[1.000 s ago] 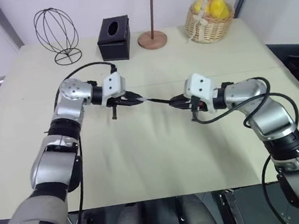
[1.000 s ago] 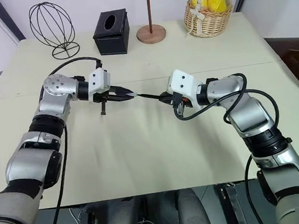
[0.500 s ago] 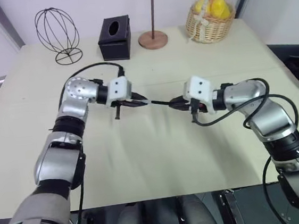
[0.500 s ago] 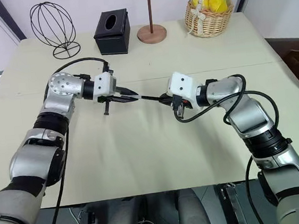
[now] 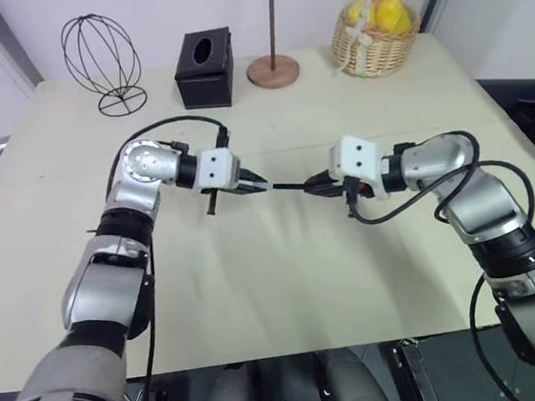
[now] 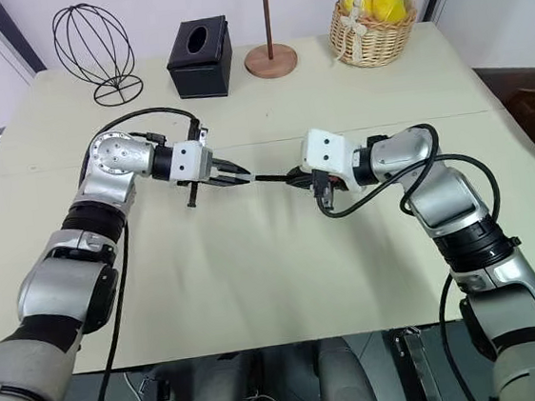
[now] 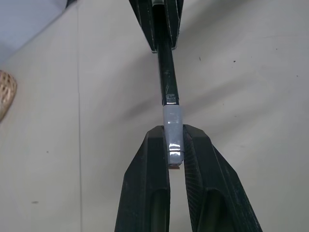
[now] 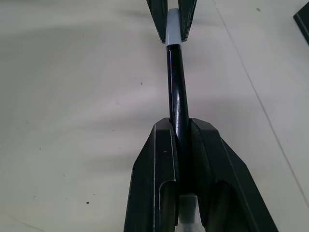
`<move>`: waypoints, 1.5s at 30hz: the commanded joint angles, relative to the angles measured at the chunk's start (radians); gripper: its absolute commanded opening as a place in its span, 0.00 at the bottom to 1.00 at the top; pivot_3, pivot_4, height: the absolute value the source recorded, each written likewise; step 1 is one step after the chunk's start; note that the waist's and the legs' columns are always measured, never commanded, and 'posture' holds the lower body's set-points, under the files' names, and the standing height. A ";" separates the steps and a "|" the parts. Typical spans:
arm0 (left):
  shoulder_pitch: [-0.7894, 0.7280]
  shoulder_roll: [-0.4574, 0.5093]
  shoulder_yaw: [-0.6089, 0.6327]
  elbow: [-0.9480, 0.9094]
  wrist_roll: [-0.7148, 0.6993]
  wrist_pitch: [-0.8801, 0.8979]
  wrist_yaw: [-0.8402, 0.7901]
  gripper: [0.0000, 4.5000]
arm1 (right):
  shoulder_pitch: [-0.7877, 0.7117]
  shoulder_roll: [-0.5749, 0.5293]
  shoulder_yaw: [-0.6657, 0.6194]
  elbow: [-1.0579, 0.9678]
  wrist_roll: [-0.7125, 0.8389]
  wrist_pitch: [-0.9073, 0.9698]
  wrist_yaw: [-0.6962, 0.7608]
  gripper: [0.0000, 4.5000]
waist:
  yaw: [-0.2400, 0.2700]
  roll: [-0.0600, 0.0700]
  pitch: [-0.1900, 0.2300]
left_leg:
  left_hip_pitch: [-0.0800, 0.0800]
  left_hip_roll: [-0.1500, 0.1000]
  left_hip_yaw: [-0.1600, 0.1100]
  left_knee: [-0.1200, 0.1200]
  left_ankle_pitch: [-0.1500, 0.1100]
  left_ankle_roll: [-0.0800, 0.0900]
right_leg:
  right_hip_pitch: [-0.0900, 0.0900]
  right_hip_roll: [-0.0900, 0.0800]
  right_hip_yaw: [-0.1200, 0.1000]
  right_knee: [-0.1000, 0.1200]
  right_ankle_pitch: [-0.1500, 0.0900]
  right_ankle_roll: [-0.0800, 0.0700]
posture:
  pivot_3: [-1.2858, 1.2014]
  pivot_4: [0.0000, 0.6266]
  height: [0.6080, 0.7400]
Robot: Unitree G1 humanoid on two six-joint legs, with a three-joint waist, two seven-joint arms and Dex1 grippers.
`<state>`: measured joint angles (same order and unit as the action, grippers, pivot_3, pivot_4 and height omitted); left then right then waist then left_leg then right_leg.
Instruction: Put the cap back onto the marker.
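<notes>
A: Start at the left gripper (image 7: 175, 145). What is it doing?

B: Its two black fingers are clenched on the cap (image 7: 173, 133), a tiny pale grey cylinder of plastic that pokes out past the fingertips. The mouth of the cap meets the end of the marker (image 7: 166, 72), a thin glossy black stick.

A: And the other end of that stick?

B: The right gripper (image 8: 179, 128) is clamped on it, with the barrel running out between the fingers towards the cap. Both are held up over the pale cream table (image 5: 286, 285), between the two arms, roughly in one line.

A: So which step is this?

B: The joining itself, I'd say. The cap looks to be on the tip, or just started on it; I can't tell whether it is fully seated.

A: What does the next move need?

B: A straight push of the two hands towards each other along the marker's axis, keeping both grips firm. Any tilt could jam the cap or lever it out of the fingers.
</notes>
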<state>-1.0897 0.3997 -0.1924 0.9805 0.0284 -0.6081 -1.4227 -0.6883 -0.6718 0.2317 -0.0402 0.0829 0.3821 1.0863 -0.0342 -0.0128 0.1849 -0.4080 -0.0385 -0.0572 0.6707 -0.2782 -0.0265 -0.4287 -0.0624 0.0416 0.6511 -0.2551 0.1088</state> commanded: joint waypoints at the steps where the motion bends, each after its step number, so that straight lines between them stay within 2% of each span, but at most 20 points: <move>1: -0.047 -0.044 -0.005 -0.025 -0.019 0.068 -0.002 0.00 | -0.037 0.038 -0.010 -0.045 0.028 0.027 -0.018 0.00 | 0.000 0.000 0.000 | 0.000 0.000 0.000 0.000 0.000 0.000 | 0.000 0.000 0.000 0.000 0.000 0.000 | 0.52 0.24 1.00; 8: -0.051 -0.074 0.012 -0.038 -0.031 0.128 -0.002 0.00 | -0.044 0.072 -0.025 -0.066 0.049 0.093 -0.026 0.00 | -0.001 0.000 0.000 | 0.000 0.000 0.000 0.000 0.000 0.000 | 0.000 0.000 0.000 0.000 0.000 0.000 | 0.52 0.24 1.00; 16: -0.065 -0.115 0.003 -0.008 0.018 -0.024 0.135 0.00 | -0.043 0.097 -0.036 -0.077 0.057 0.123 -0.028 0.00 | 0.002 0.000 0.000 | 0.000 0.000 0.000 0.000 0.000 0.000 | 0.000 0.000 0.000 0.000 0.000 0.000 | 0.52 0.24 1.00; 24: -0.047 -0.144 0.016 -0.031 -0.042 0.014 0.038 0.00 | -0.039 0.096 -0.039 -0.082 0.050 0.123 -0.028 0.00 | 0.001 0.000 0.000 | 0.000 0.000 0.000 0.000 0.000 0.000 | 0.000 0.000 0.000 0.000 0.000 0.000 | 0.52 0.24 1.00; 32: -0.043 -0.137 -0.008 -0.032 -0.019 -0.037 -0.072 0.00 | -0.030 0.088 -0.038 -0.086 0.037 0.114 -0.014 0.00 | 0.001 0.000 0.000 | 0.000 0.000 0.000 0.000 0.000 0.000 | 0.000 0.000 0.000 0.000 0.000 0.000 | 0.52 0.24 1.00; 45: -0.065 -0.209 -0.027 -0.036 0.020 0.003 -0.027 0.00 | -0.008 0.098 -0.046 -0.110 0.035 0.125 -0.024 0.00 | 0.002 0.000 0.000 | 0.000 0.000 0.000 0.001 0.000 0.000 | 0.000 0.000 0.000 0.000 0.000 0.000 | 0.52 0.24 1.00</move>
<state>-1.1131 0.3349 -0.1725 1.0188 0.0900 -0.5743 -1.4350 -0.6554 -0.6308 0.1745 -0.0668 0.0837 0.5338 1.1070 -0.0322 -0.0128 0.1849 -0.4083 -0.0388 -0.0572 0.6716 -0.2782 -0.0264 -0.4287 -0.0624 0.0416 0.6513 -0.2551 0.1088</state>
